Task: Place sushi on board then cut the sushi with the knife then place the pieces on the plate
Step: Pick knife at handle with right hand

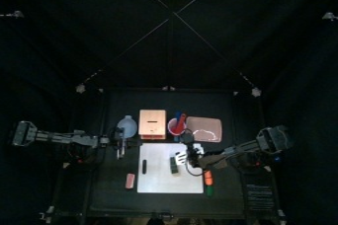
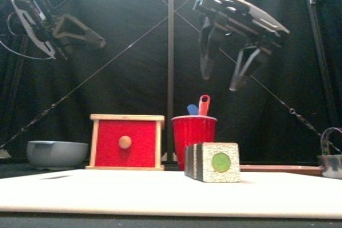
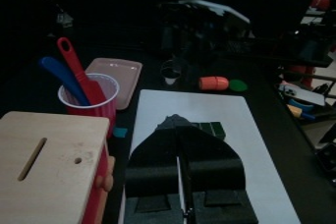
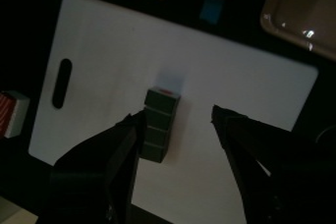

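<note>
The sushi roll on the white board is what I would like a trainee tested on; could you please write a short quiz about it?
1. True or false: the sushi roll already lies on the cutting board.
2. Where are the two utensils? A: standing in the red cup. B: lying on the cutting board. C: lying on the sushi roll.
3. Fill in: above the roll, the right gripper has its jaws ____.
Key: 1 true; 2 A; 3 open.
</note>
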`<action>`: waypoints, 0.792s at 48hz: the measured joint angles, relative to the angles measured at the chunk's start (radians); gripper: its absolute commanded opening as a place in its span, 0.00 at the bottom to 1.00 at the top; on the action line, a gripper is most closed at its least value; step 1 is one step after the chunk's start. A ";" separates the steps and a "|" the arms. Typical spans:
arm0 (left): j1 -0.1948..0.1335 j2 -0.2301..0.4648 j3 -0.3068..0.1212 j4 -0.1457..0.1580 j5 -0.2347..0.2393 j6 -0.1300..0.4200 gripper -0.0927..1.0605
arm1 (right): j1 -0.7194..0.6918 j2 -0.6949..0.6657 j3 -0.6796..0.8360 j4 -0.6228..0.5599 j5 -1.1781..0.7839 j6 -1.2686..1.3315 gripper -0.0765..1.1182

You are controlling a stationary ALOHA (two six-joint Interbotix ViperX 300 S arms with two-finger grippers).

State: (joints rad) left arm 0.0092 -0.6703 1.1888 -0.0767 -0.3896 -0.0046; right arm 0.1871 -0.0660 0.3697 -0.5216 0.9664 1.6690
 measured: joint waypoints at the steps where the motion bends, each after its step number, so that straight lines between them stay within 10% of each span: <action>1: -0.002 0.002 0.000 0.000 0.000 0.000 0.08 | -0.017 -0.014 0.003 0.008 -0.002 -0.032 0.80; 38: 0.003 0.000 -0.006 -0.051 -0.002 0.000 0.08 | -0.698 -0.195 -0.080 0.588 0.041 -1.381 0.80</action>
State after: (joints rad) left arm 0.0123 -0.6703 1.1827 -0.1273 -0.3912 -0.0046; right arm -0.5108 -0.2608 0.2899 0.0660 1.0078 0.2884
